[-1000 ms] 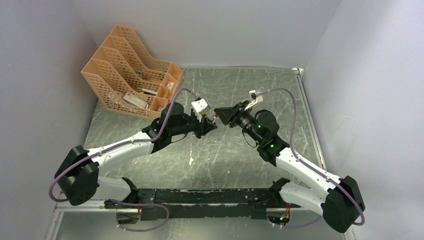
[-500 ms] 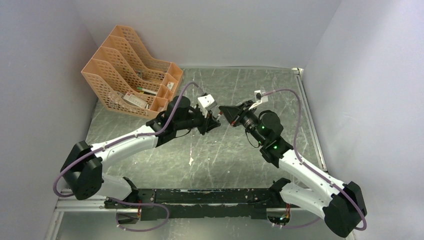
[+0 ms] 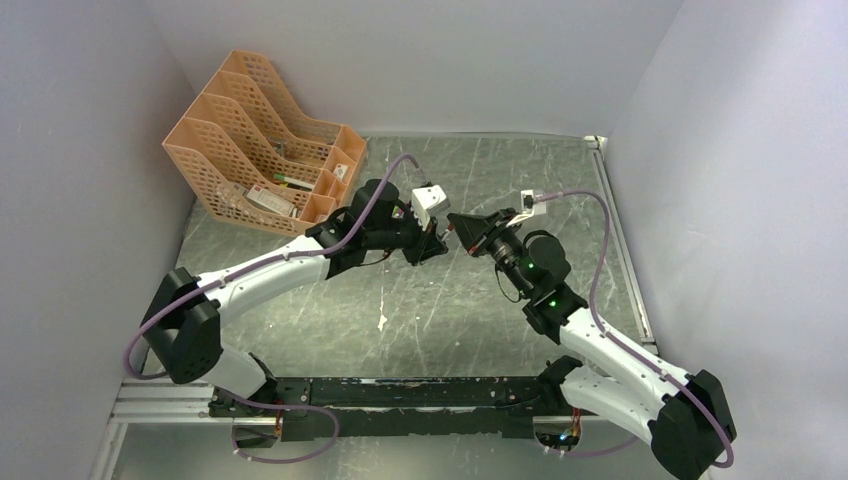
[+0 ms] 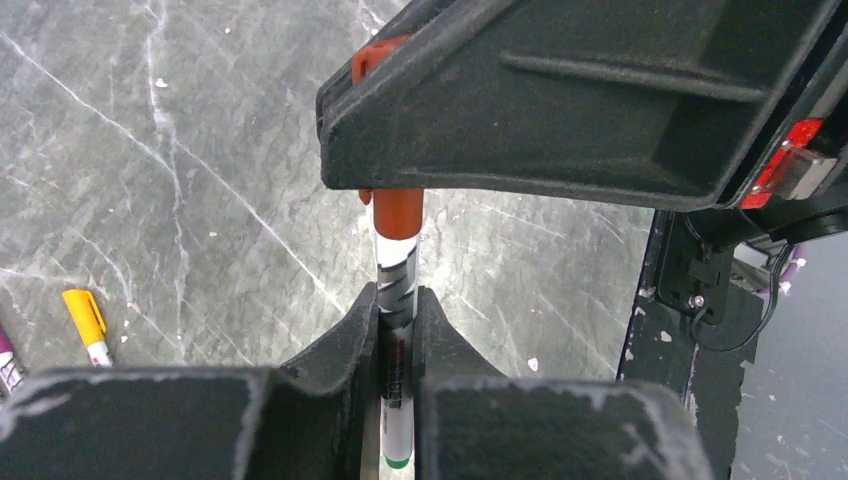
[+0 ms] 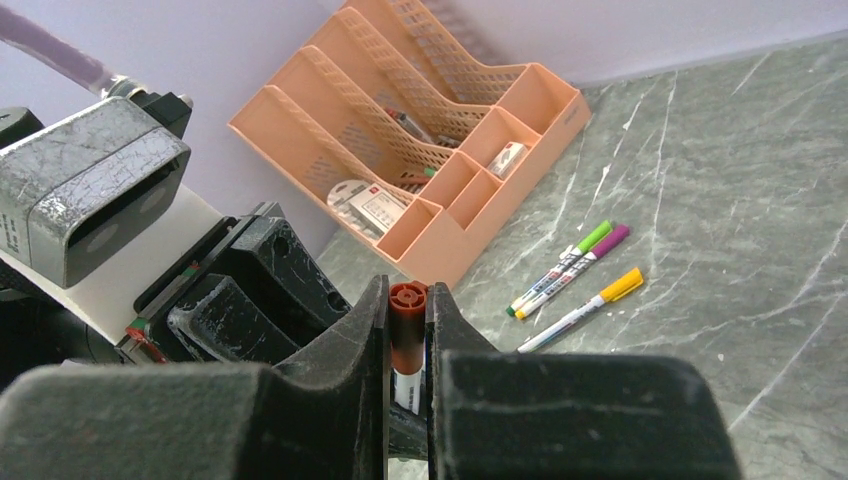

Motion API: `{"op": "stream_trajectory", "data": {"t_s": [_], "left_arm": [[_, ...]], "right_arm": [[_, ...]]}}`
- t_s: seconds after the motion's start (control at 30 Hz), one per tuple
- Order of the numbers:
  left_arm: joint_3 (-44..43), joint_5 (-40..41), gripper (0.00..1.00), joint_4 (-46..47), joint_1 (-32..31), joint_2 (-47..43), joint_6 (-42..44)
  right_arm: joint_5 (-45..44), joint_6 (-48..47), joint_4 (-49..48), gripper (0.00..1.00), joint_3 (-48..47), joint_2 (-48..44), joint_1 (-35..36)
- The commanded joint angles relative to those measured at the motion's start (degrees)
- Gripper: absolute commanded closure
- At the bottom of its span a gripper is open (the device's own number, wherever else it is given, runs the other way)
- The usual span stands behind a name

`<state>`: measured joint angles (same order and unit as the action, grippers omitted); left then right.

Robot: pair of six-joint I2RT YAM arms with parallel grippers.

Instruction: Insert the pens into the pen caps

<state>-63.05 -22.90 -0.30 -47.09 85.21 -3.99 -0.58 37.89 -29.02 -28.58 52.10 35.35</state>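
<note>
My left gripper [image 4: 397, 312] is shut on a white pen [image 4: 397, 300] with black markings and a green rear end. My right gripper [image 5: 407, 312] is shut on an orange pen cap [image 5: 407, 325]. The cap [image 4: 397, 212] sits over the pen's front end, and the white barrel [image 5: 405, 385] shows right below it. The two grippers meet tip to tip above the table's middle, left [image 3: 437, 243] and right [image 3: 457, 224]. Three capped pens lie on the table: green [image 5: 562, 264], purple [image 5: 578, 268] and yellow [image 5: 588, 306].
An orange mesh desk organizer [image 3: 255, 140] with papers and small items stands at the back left, close to the lying pens. A tiny white scrap [image 3: 382, 322] lies on the grey marble table toward the front. The yellow-capped pen [image 4: 85, 322] lies below my left gripper.
Both grippers have shifted together to the right and slightly away from the bases. The left arm has stretched out further. The left grip is unchanged, and the right gripper has closed on the cap.
</note>
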Motion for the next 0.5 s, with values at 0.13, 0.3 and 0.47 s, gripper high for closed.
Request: {"op": "stream_trajectory", "data": {"t_s": [0.13, 0.3, 0.47], "left_arm": [[-10.93, 1.82, 0.93, 12.21, 0.25, 0.90, 2.40], [-14.21, 0.65, 0.93, 12.40, 0.25, 3.06, 2.23], [-13.20, 1.37, 0.93, 10.91, 0.25, 3.41, 2.97]], "right_arm": [[10.65, 2.37, 7.27, 1.00, 5.27, 1.35, 4.02], [10.30, 3.17, 6.68, 1.00, 7.01, 1.60, 5.00], [7.67, 4.27, 7.93, 1.00, 6.43, -0.52, 5.04]]}}
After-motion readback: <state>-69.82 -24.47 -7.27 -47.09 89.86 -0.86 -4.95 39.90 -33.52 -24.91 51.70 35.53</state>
